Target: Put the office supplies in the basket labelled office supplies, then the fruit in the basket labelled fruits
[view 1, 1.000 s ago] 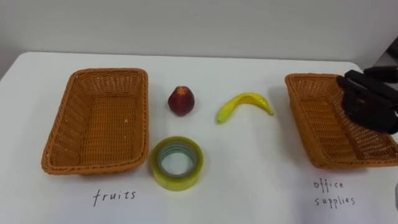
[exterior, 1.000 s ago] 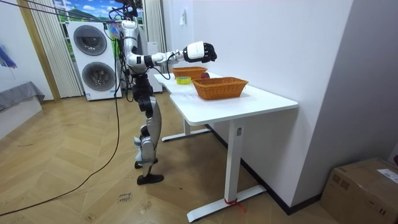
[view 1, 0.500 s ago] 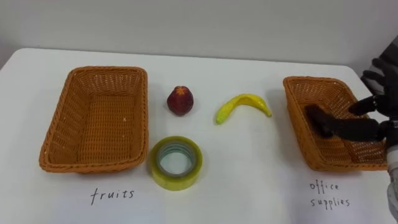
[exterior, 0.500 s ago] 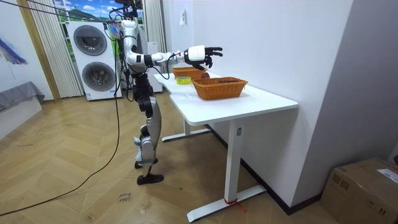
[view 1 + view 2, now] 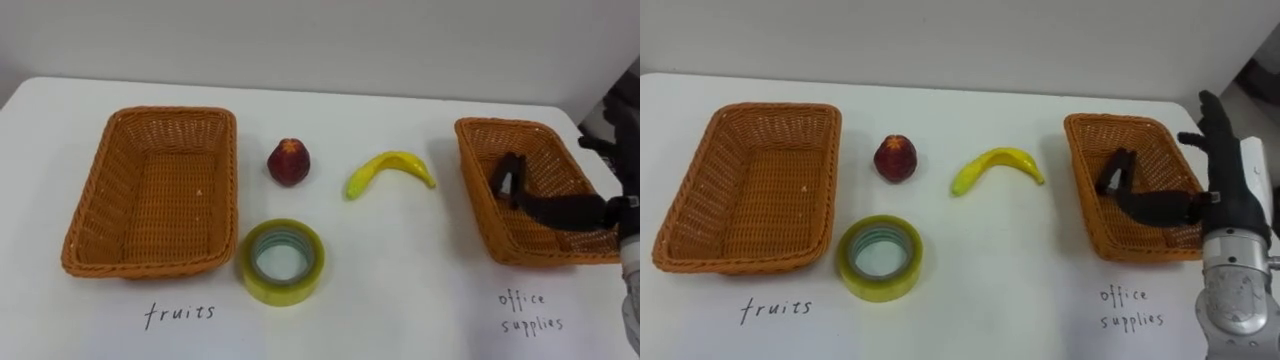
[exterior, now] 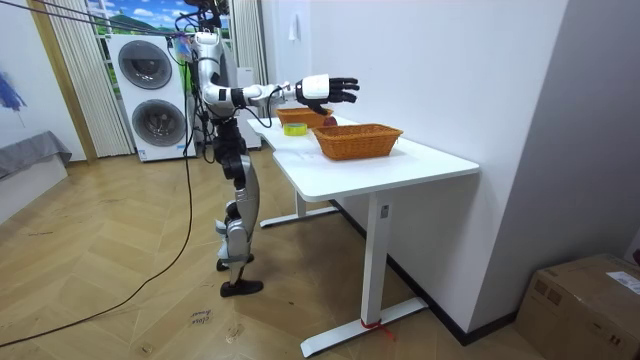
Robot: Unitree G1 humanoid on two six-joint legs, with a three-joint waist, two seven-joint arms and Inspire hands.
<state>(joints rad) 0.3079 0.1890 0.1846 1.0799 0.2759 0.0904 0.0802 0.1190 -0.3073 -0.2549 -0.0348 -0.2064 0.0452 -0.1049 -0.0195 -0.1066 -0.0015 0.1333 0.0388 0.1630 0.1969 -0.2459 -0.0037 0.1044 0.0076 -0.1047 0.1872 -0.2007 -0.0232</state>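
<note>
Small black item [image 5: 1115, 172] lies inside the right basket [image 5: 1087, 205], in its 10 o'clock part near the left wall; what it is, cannot tell; right hand [image 5: 1232, 205] hangs at the basket's 3 o'clock edge, palm over the rim, fingers [image 5: 1215, 120] straight and spread toward 12 o'clock, thumb [image 5: 1160, 208] stuck out toward 9 o'clock across the basket's inside; thumb tip ends just at 5 o'clock of the black item, touching or only beside, cannot tell; hand pinches nothing.

Banana [image 5: 995, 165] on the white table [image 5: 1020, 290] at 9 o'clock of the right basket, clear of it, curved with its ends pointing down toward 6 o'clock; red round fruit [image 5: 896, 158] at 9 o'clock of the banana, apart from it; yellow-green tape roll [image 5: 880, 258] lying flat at 6 o'clock of the red fruit, hole up, its 9 o'clock edge close to the left basket [image 5: 700, 170]; left basket at 9 o'clock of the fruit, nothing inside; handwritten marks on the table at 6 o'clock of each basket.

Room view: robot stands upright at the table's long side, right arm stretched level over the near basket; two stacked washing machines [image 6: 150, 95] behind it; wooden floor [image 6: 120, 300]; table stands against a white wall [image 6: 430, 70].
</note>
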